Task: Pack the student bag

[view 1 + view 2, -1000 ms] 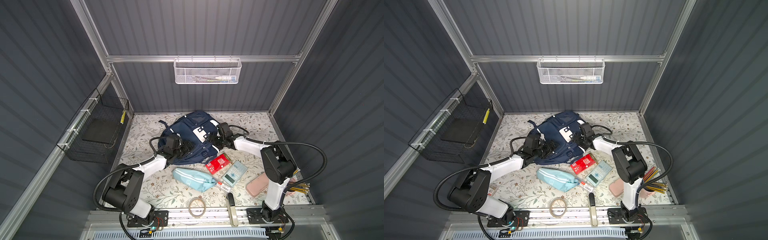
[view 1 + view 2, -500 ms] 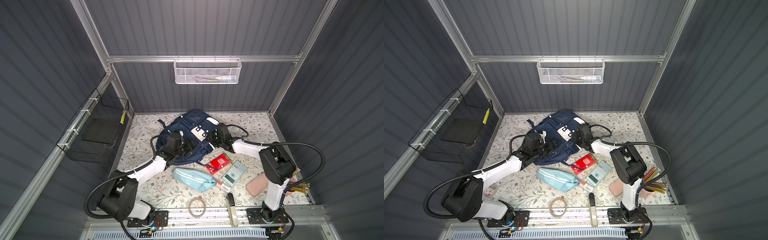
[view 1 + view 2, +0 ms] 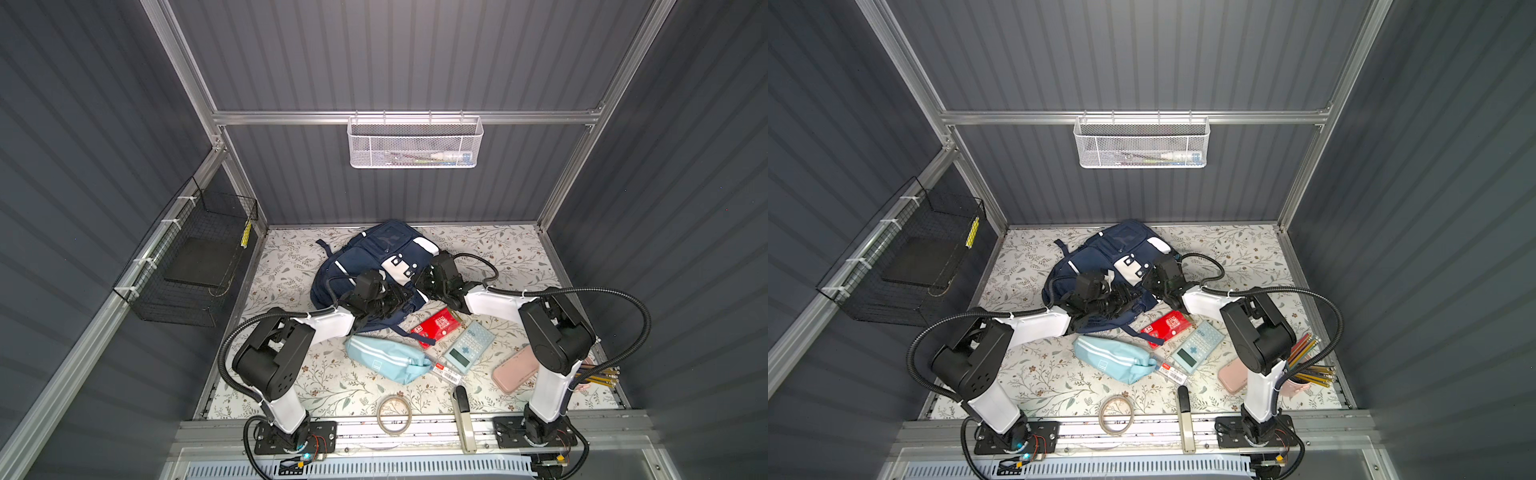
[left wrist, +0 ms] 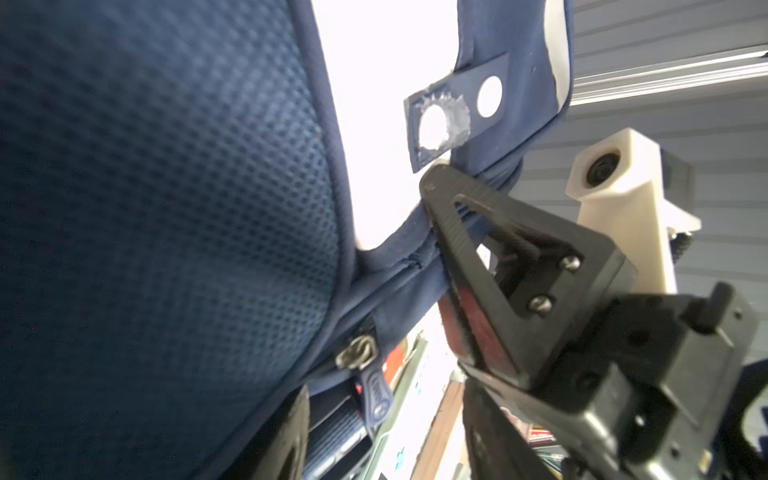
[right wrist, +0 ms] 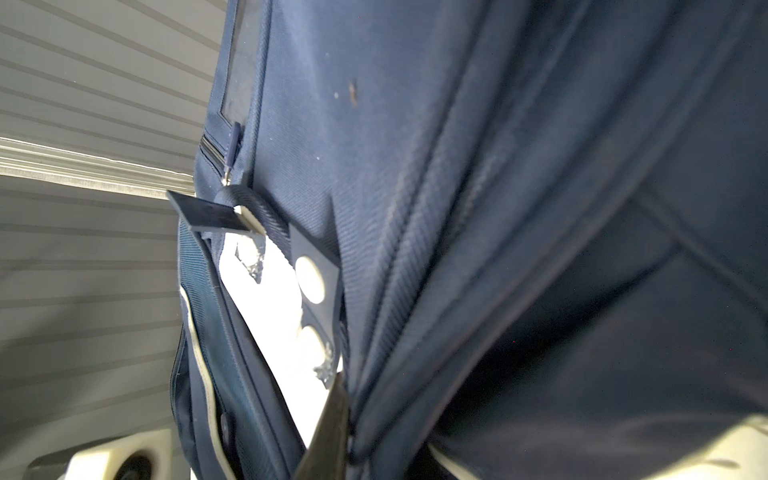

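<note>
Navy student bag (image 3: 370, 253), centre frame, has its rim pinched by the right tool (image 3: 420, 284), apparently to open it; the left tool (image 3: 404, 297) is partly spread.

Top views evenly lit, sharp; wrist views overexposed, student bag (image 4: 166, 208) blurred nearby.

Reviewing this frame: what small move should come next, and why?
Probably close the left gripper on the blue zipper pull close by it. The right gripper pinches a seam of the navy blue fabric backpack, bracing it for unzipping.
</note>
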### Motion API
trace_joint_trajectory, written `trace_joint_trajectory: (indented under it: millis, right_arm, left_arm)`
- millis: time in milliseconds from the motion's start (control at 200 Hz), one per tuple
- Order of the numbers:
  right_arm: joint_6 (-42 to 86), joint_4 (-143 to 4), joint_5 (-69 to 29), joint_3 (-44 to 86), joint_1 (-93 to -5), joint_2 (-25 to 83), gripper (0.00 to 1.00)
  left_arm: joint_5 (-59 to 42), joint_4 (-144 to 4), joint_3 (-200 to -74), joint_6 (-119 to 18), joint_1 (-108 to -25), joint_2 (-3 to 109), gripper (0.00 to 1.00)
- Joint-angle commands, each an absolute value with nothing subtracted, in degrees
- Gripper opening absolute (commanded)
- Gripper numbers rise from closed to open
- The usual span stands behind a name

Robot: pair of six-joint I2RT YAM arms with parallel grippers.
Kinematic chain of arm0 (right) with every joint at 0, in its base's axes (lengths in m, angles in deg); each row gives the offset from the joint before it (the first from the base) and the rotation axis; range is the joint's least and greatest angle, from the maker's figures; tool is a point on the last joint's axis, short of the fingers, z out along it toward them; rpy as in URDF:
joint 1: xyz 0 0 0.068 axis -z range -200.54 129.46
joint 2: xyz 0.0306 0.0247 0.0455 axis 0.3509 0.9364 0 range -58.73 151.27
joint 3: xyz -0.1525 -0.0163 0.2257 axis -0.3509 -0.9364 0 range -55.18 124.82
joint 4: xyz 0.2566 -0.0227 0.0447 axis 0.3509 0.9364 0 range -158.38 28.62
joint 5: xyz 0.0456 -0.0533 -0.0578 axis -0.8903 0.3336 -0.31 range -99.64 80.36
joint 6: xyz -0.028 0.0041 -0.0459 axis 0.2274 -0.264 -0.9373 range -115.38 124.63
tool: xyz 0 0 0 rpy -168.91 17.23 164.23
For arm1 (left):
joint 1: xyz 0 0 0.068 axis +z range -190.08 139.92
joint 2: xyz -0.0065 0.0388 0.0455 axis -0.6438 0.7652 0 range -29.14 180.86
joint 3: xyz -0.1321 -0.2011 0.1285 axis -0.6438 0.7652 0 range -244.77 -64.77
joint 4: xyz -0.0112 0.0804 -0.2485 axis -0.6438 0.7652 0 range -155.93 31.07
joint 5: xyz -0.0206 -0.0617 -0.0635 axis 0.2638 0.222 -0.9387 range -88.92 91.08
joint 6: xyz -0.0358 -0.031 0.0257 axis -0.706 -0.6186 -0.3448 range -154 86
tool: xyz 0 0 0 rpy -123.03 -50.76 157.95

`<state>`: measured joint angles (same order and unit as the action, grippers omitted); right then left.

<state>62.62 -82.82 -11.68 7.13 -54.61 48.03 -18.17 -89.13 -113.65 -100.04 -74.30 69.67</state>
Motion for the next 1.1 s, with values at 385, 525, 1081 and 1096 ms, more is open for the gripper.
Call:
trace_joint_trajectory:
  millis: [385,525,1081,1096]
  right_arm:
    - [61.8,-85.9,-14.5,2.0,-57.9,47.8,0.00]
    - [63.0,-88.7,-15.7,-1.7,-54.3,46.5,0.00]
    - [61.3,-87.8,-15.7,-2.5,-49.4,43.2,0.00]
    - [61.3,-87.7,-15.9,-2.3,-49.7,43.5,0.00]
  left_arm:
    - [-15.7,-88.9,-118.6,-96.7,-75.6,76.6,0.01]
    - [-15.0,-85.5,-116.1,-95.0,-75.3,72.5,0.00]
    - [-21.4,-76.8,-105.5,-89.8,-68.5,60.3,0.25]
    - [-21.6,-77.5,-105.7,-89.7,-68.5,60.7,0.29]
